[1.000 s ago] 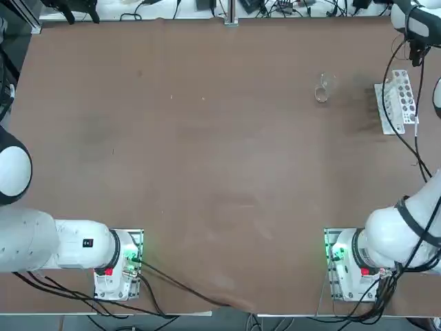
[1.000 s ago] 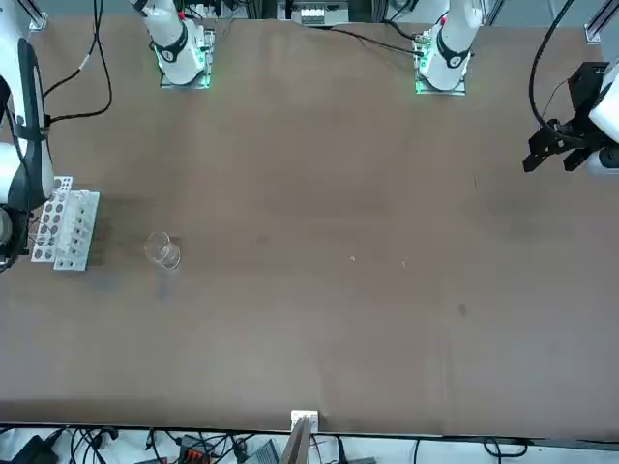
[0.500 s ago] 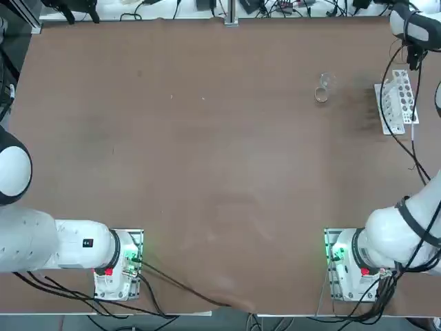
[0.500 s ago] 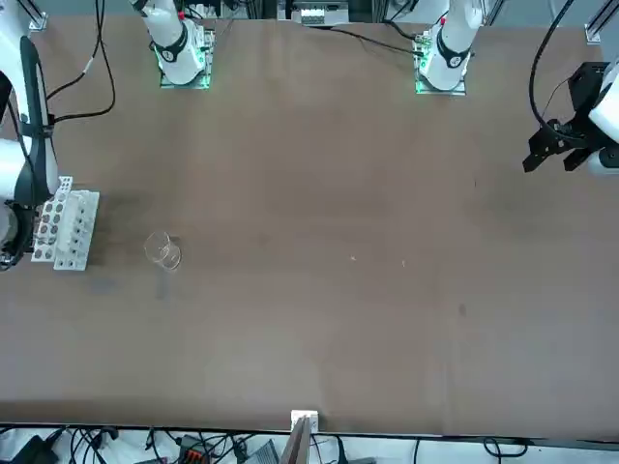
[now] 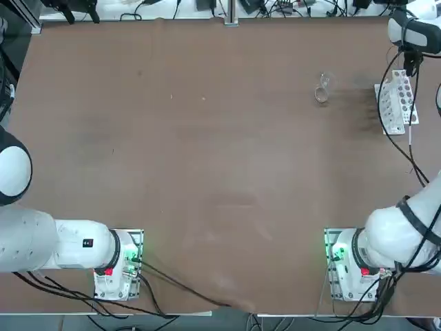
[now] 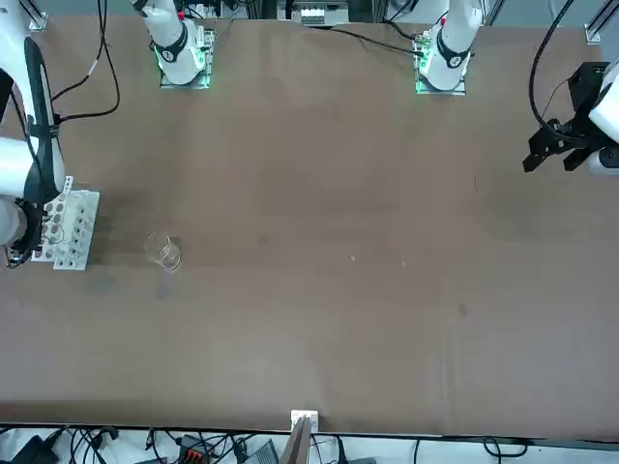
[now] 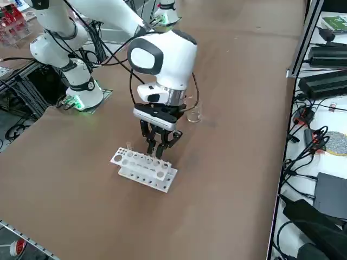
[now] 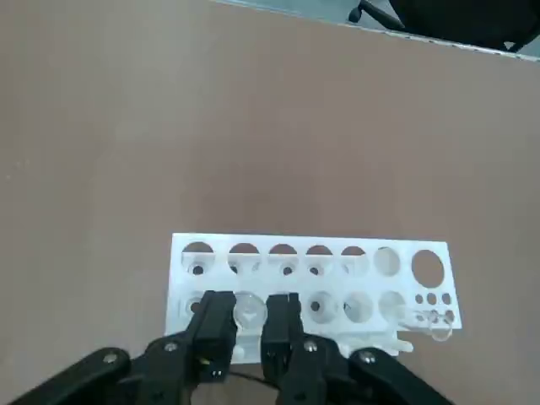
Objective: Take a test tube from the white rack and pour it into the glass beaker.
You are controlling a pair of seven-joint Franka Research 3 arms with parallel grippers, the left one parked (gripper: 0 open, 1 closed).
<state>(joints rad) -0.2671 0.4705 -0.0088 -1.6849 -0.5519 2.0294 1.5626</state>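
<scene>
The white rack (image 5: 396, 103) (image 6: 64, 230) (image 7: 142, 169) (image 8: 337, 270) lies near the table's right edge. My right gripper (image 7: 157, 147) (image 8: 247, 319) hangs at a slant over one end of it. Its fingers are shut on the round top of a clear test tube (image 8: 247, 309), which stands in a hole of the rack's near row. The tube's lower part is hidden by the rack. The glass beaker (image 5: 322, 88) (image 6: 162, 250) (image 7: 193, 115) stands upright on the table, about a rack's length to the rack's left, apart from the gripper.
Another thin clear tube (image 7: 129, 146) stands at the rack's far end. Cables run along my right arm (image 5: 403, 131) to the wrist. The table's right edge (image 5: 435, 103) runs close by the rack. Power supplies and cables (image 7: 325, 54) lie beyond the table's far edge.
My right wrist has shifted slightly over the rack's end. The fingers stay closed. Rack and beaker have not moved.
</scene>
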